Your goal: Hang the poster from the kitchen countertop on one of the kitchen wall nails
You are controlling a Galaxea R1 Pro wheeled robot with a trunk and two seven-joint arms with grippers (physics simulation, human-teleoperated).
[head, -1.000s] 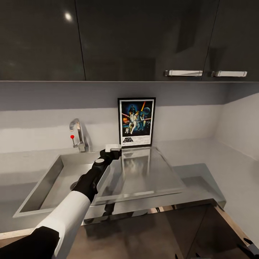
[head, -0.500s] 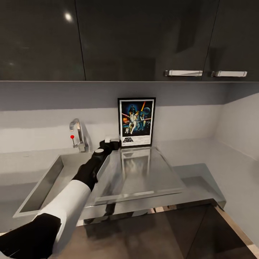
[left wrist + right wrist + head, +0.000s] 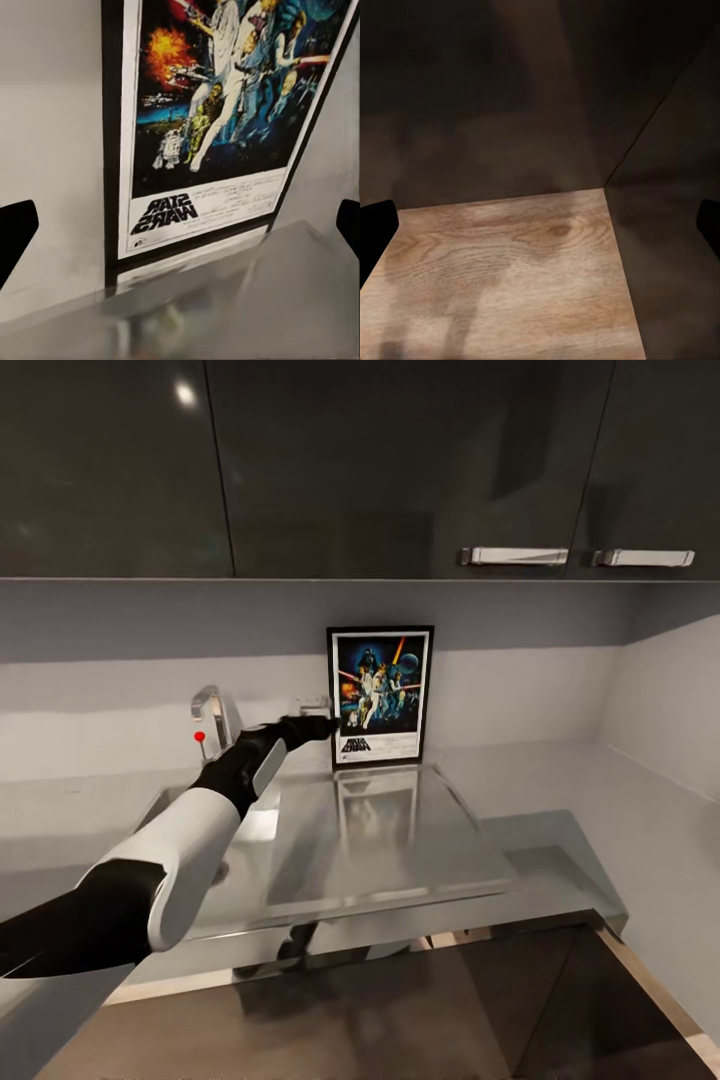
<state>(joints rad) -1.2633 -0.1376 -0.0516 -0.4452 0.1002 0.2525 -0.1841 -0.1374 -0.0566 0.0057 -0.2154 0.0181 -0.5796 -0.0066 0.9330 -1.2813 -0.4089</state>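
Reaching for the poster, not yet gripped

The surface (image 3: 560, 800) carried the poster (image 3: 380, 695), upright against the wall at its 12 o'clock edge. The left claw (image 3: 318, 726), spread wide, hovered at the poster's 9 o'clock; next it should probably close on the frame's edge.

Glossy dark upper cabinets (image 3: 400, 460) with silver handles (image 3: 513, 556), pale grey backsplash wall (image 3: 520, 690), pale wood floor (image 3: 502, 277)
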